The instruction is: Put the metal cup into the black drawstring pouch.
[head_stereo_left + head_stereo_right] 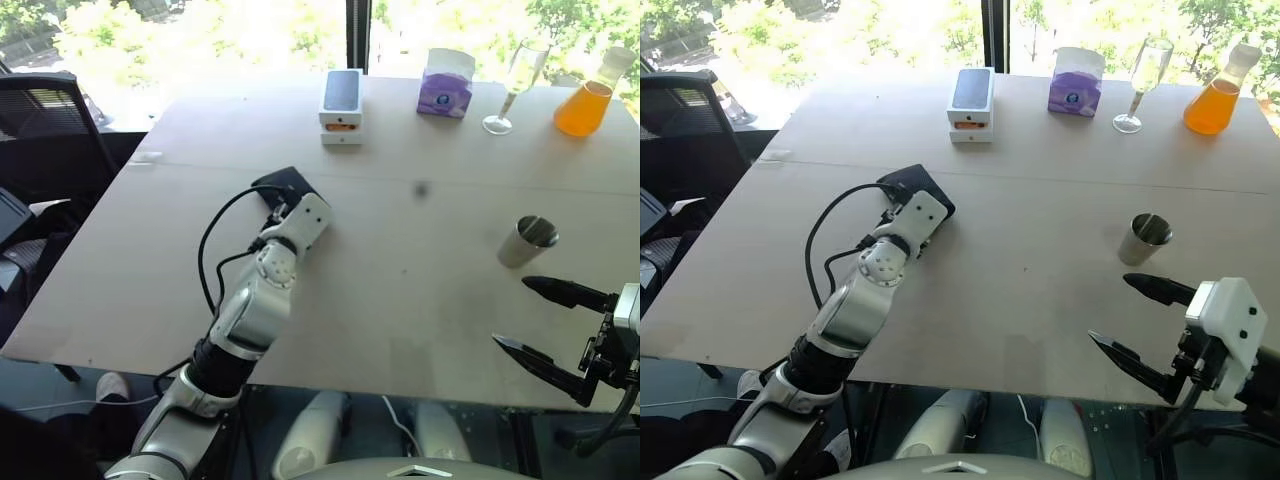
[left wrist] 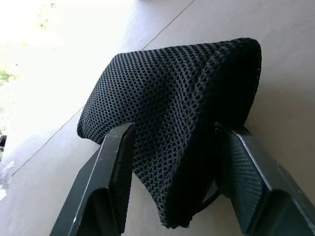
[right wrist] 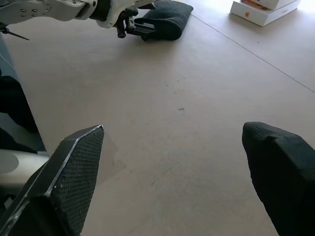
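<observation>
Pale worktop: black drawstring pouch left of frame centre, between left claw's part-open fingers; metal cup upright at right, just above right claw, spread wide and empty.

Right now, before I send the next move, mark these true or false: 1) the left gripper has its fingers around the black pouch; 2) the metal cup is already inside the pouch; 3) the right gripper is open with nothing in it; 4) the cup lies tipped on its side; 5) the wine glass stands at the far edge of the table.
1) True: the left gripper has a finger on each side of the black pouch.
2) False: the metal cup stands on the table, far from the pouch.
3) True: the right gripper is open and empty, just short of the cup.
4) False: it stands upright, mouth up.
5) True: the wine glass stands there, beside the orange flask.
</observation>
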Motion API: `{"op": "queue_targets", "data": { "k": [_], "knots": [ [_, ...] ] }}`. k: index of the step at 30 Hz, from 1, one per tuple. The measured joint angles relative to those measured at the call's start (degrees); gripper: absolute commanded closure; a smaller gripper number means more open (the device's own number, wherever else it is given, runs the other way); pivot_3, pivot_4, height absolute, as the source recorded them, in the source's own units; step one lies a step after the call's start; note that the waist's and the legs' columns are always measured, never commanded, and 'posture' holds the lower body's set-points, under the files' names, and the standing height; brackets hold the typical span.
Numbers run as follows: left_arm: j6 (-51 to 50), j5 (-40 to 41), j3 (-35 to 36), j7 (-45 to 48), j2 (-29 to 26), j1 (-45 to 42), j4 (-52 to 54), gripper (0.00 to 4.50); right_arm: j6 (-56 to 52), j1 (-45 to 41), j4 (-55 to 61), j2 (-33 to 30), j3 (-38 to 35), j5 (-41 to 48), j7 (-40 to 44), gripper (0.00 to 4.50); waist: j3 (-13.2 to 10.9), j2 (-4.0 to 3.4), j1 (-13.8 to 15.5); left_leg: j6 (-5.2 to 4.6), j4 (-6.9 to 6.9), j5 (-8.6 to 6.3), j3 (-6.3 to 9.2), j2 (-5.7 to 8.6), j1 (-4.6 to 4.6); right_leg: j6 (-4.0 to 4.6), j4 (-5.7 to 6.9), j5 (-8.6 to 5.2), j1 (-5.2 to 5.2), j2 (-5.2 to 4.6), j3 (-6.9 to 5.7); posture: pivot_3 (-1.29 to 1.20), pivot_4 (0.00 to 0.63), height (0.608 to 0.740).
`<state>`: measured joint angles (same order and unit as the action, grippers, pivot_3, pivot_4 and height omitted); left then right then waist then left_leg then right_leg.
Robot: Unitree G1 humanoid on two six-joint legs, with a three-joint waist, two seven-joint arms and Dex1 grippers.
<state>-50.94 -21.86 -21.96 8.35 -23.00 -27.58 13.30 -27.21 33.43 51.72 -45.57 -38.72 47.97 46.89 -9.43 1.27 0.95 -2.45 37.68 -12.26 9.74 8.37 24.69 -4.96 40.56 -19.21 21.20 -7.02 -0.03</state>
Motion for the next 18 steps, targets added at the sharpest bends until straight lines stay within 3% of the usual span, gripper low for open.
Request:
{"op": "queue_targets", "data": {
  "k": [8,11,15,18],
  "knots": [
    [4.8,-1.7,0.1,0.0,0.3,-2.6,-7.3,1.91,0.0,0.3,0.9,1.1,0.5,-0.8,-0.4,0.0,0.0,0.0,-0.1,0.0,0.0,0.0,0.01,0.0,0.0,0.0,-0.01,0.0,0.0,0.0,0.0,0.0,0.15,0.74],
    [6.5,-1.6,1.0,0.4,0.3,-2.6,-8.7,2.66,0.1,0.3,1.1,1.6,1.0,-1.4,-0.8,0.0,0.0,0.0,-0.1,0.0,0.0,0.0,0.02,0.0,0.0,0.0,0.0,0.0,0.0,-0.01,-0.01,0.0,0.15,0.74],
    [7.5,0.9,3.7,3.5,0.6,-3.6,-10.7,4.42,0.1,0.0,1.3,2.1,2.4,-2.5,-1.5,0.0,0.0,0.0,0.0,0.0,0.0,0.0,0.02,0.0,0.0,0.0,0.0,0.0,0.01,0.0,-0.02,0.0,0.15,0.74],
    [6.8,5.6,7.9,7.8,1.1,-5.8,-12.5,4.42,0.0,-1.6,1.4,2.7,3.0,-3.8,-4.1,0.0,0.0,0.0,-0.1,0.01,0.0,0.01,0.06,0.0,0.0,0.0,0.0,0.0,0.02,0.0,-0.06,0.0,0.15,0.74]
  ]
}}
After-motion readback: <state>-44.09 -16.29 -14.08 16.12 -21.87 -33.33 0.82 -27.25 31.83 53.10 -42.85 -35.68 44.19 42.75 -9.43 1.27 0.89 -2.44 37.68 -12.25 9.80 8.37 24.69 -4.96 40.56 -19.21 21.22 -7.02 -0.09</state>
